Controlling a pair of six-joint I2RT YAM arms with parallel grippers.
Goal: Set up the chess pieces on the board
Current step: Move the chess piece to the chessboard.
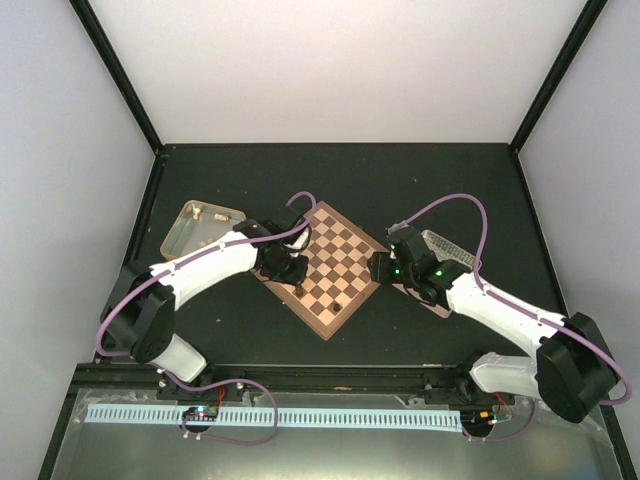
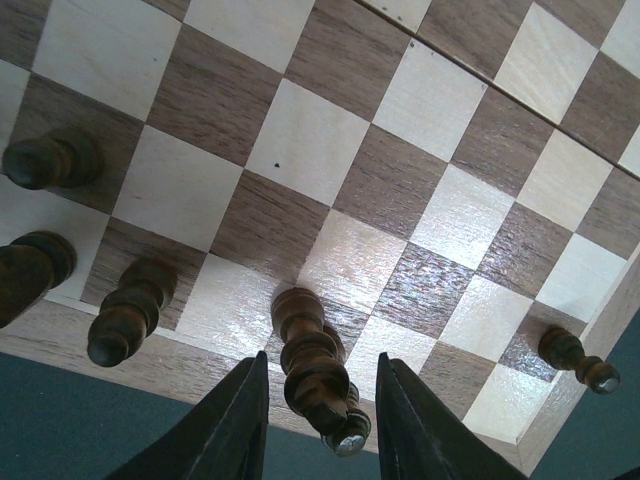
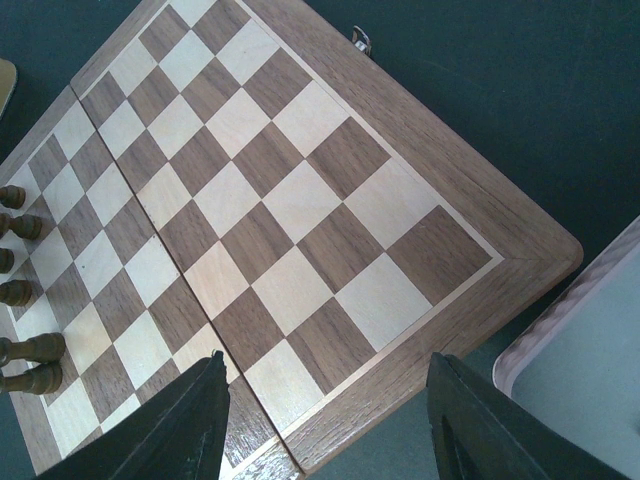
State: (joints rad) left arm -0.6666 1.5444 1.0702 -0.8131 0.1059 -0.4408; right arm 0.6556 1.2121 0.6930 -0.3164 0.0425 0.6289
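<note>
The board (image 3: pixel 300 220) is chequered pale tan and walnut brown, with a reddish-brown rim. The chess pieces (image 2: pixel 312 365) on the board are dark brown, those in a tray pale. The table (image 1: pixel 450 180) is black; one tray (image 1: pixel 171 238) gold, the arms (image 1: pixel 205 268) white, their cables (image 1: pixel 450 197) purple.

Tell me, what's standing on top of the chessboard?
Dark brown chess pieces stand near one edge of the chessboard, one between the fingers of the left gripper. From above, the left arm covers part of that edge, so any pieces under it cannot be seen.
</note>
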